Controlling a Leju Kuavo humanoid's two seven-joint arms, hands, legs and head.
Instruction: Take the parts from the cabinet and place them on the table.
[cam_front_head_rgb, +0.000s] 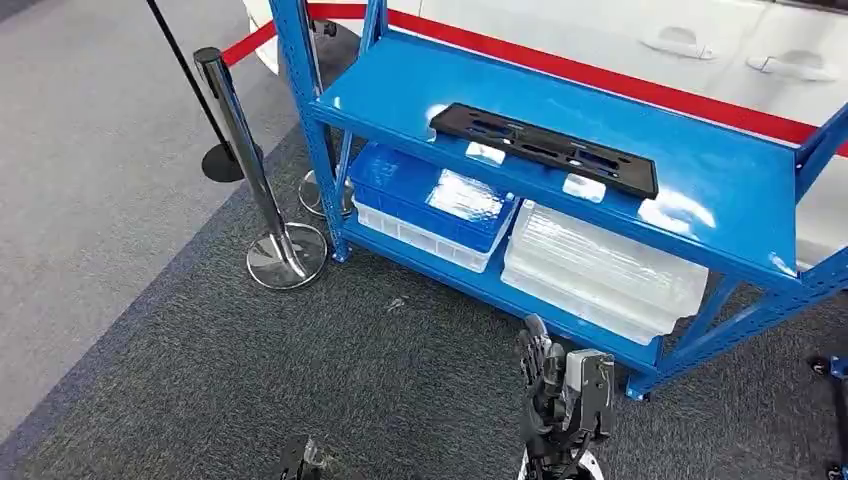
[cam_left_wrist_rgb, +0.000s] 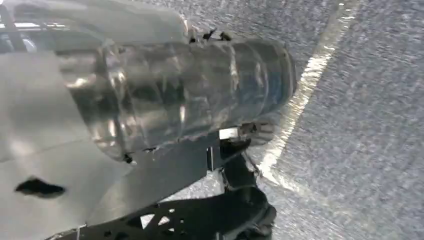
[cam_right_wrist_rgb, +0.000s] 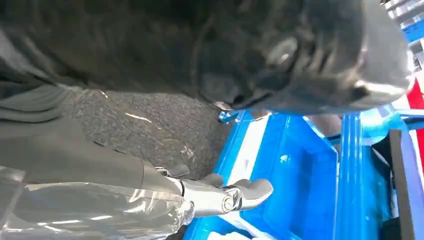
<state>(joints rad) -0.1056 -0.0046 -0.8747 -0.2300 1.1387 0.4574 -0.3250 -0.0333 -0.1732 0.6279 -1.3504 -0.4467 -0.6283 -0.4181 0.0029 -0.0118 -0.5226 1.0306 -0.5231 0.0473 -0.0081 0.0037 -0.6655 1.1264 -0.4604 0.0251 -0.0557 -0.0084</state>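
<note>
The black part (cam_front_head_rgb: 545, 148) lies alone on the top shelf (cam_front_head_rgb: 700, 180), open from above and the front. Blue uprights (cam_front_head_rgb: 296, 70) flank it. Below, a blue crate (cam_front_head_rgb: 430, 200) and clear bins (cam_front_head_rgb: 600, 270) crowd the lower shelf (little room between). A stanchion (cam_front_head_rgb: 245, 165) stands left.

A long, flat black part (cam_front_head_rgb: 545, 148) with slotted cut-outs lies on the upper shelf of the blue cabinet (cam_front_head_rgb: 700, 180), running slantwise along the shelf near its front edge. Nothing touches it, and it rests flat on the glossy blue surface.
</note>
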